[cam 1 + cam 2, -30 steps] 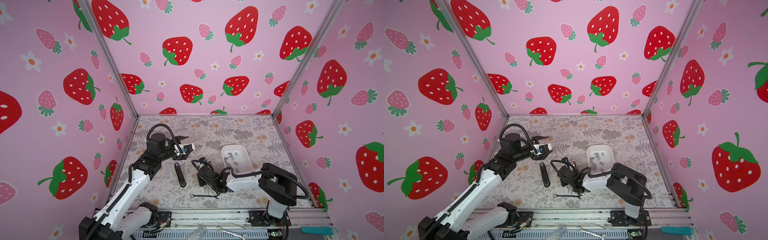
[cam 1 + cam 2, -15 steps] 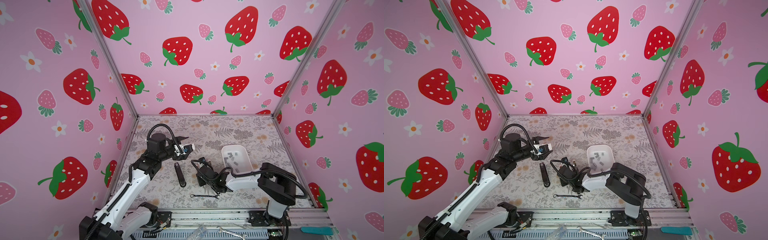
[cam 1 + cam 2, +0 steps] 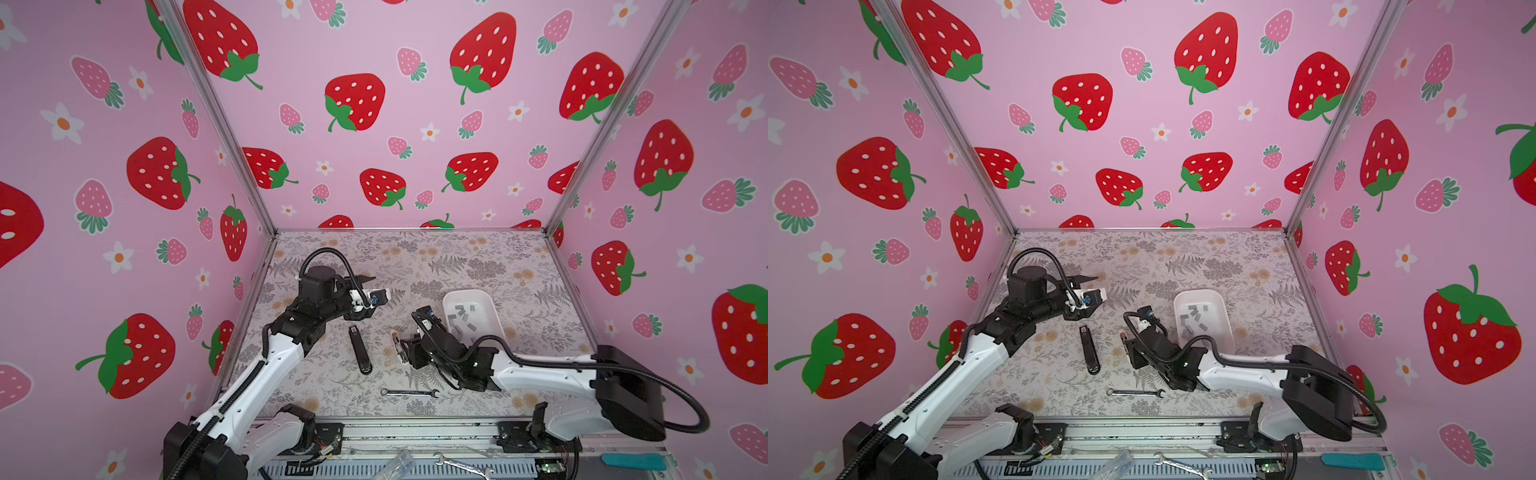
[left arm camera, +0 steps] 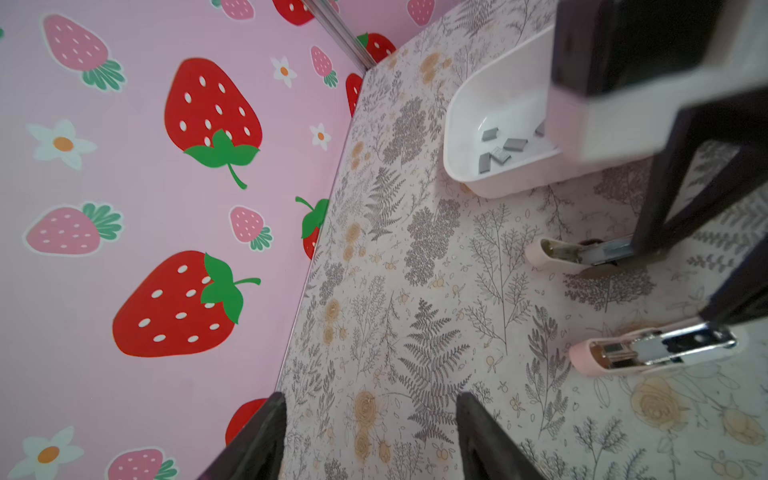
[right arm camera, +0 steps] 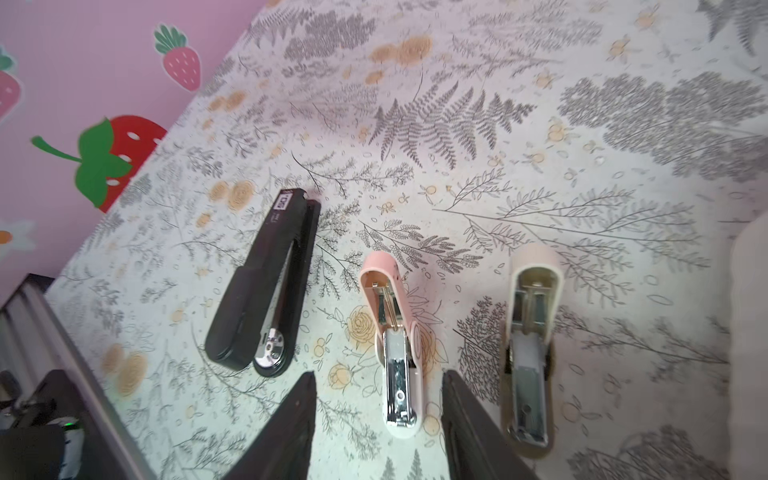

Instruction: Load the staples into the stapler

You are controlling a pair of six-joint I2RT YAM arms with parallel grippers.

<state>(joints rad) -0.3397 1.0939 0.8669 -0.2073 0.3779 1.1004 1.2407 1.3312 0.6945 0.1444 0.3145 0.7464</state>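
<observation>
In a top view, the staples (image 3: 460,318) lie in a white tray (image 3: 465,292), just far-right of the right gripper (image 3: 409,351) and well right of the left gripper (image 3: 376,286). Left wrist view: fingers (image 4: 478,428) apart, empty. Right wrist view: fingers (image 5: 299,415) apart, empty, flanking an opened pink stapler (image 5: 395,353) lengthwise.

No text can be made out. The only marking is a small white label (image 5: 284,202) on the top of the black stapler (image 5: 266,286), at the end that points toward the back edge of the bench. It carries dark characters, too blurred to make out in the right wrist view. In both top views the label (image 3: 353,330) (image 3: 1083,330) shows only as a pale speck.
</observation>
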